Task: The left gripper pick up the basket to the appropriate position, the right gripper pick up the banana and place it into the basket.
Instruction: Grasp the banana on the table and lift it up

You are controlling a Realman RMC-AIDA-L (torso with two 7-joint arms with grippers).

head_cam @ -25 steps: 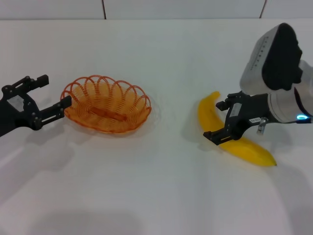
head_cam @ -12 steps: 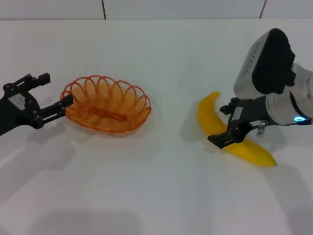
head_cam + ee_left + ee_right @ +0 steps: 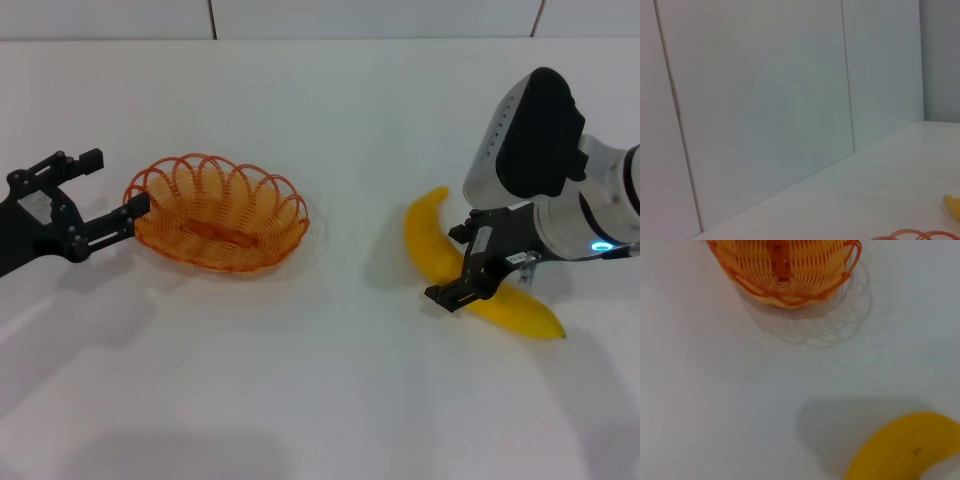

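Trouble is likeliest at the banana: the right gripper has its fingers spread apart and straddling the fruit's middle, one on the far side and one on the near side, not yet clamped. Smooth curved skin could roll or squirt out from between them if they close off-centre, and the tapering ends beyond the fingers on either side would swing during a lift. On the other side, the left gripper holds its fingers apart too; the lower one touches or nearly touches the rim of the basket, while the upper one sits clear, farther back. Thin looped wire gives little to bite on, so a shallow pinch might slip off, tip the light basket, or simply push it across the counter. Basket and banana lie well apart. Underfoot is a plain white, smooth counter, offering little friction; behind it stands a pale panelled wall with dark vertical seams
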